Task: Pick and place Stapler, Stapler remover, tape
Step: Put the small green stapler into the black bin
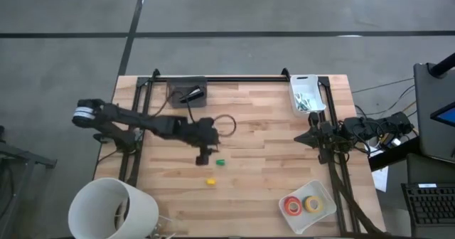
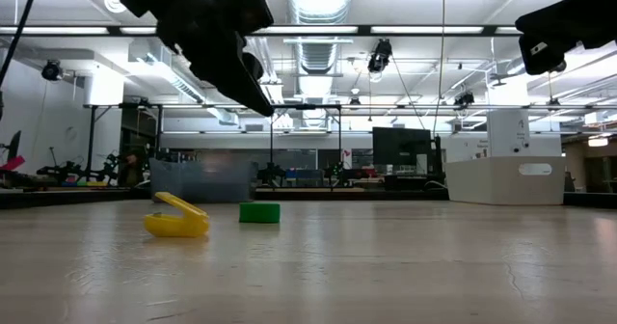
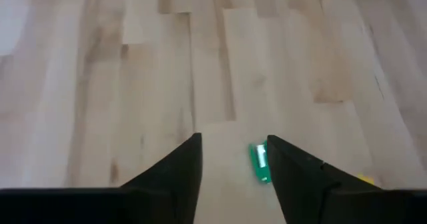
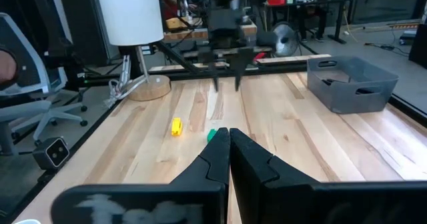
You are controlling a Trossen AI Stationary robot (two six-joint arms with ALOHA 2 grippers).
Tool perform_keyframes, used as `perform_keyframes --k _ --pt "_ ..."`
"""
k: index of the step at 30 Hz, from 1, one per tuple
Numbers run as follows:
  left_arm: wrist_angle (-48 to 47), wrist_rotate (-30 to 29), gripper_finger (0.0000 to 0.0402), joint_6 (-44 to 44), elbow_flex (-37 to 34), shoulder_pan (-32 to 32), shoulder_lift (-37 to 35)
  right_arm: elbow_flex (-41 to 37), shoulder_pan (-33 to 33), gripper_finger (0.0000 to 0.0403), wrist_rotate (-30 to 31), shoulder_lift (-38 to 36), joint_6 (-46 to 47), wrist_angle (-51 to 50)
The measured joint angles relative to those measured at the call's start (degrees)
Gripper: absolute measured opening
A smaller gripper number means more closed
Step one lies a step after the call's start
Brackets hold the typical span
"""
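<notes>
My left gripper hangs open above the middle of the table and holds nothing. A small green piece lies on the wood just right of it; in the left wrist view the green piece shows beside one fingertip. A yellow clawed staple remover lies nearer the front edge and also shows in the low view. The black stapler lies in a grey tray at the far edge. A red tape roll and a yellow tape roll lie in a white tray. My right gripper is shut and empty at the right edge.
A white tray with small items stands at the far right. A white lamp shade stands at the near left corner. Black frame rails run along the table's left, far and right sides.
</notes>
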Motion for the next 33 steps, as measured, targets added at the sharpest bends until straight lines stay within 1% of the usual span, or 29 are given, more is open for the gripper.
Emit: perform_keyframes --k 3,6,8,16,28,33 --pt "0.6 -2.9 0.0197 -2.0 0.0 -2.6 1.7 0.0 0.0 0.0008 0.0 0.0 0.0 0.0" --pt "2.0 -3.5 0.022 -3.4 0.0 -3.6 3.7 0.0 0.0 0.0008 0.0 0.0 0.0 0.0" --pt "2.7 -3.4 0.0227 -4.2 0.0 -3.9 5.3 0.0 0.0 0.0008 0.0 0.0 0.0 0.0" --pt "4.1 -2.6 0.0229 -5.5 0.0 -4.2 12.0 0.0 0.0 0.0008 0.0 0.0 0.0 0.0" --pt "9.2 -2.4 0.0229 -6.0 0.1 -6.8 18.1 0.0 0.0 0.0008 0.0 0.0 0.0 0.0" --pt "9.4 -5.3 0.0223 -6.5 0.1 -6.7 19.6 0.0 0.0 0.0008 0.0 0.0 0.0 0.0"
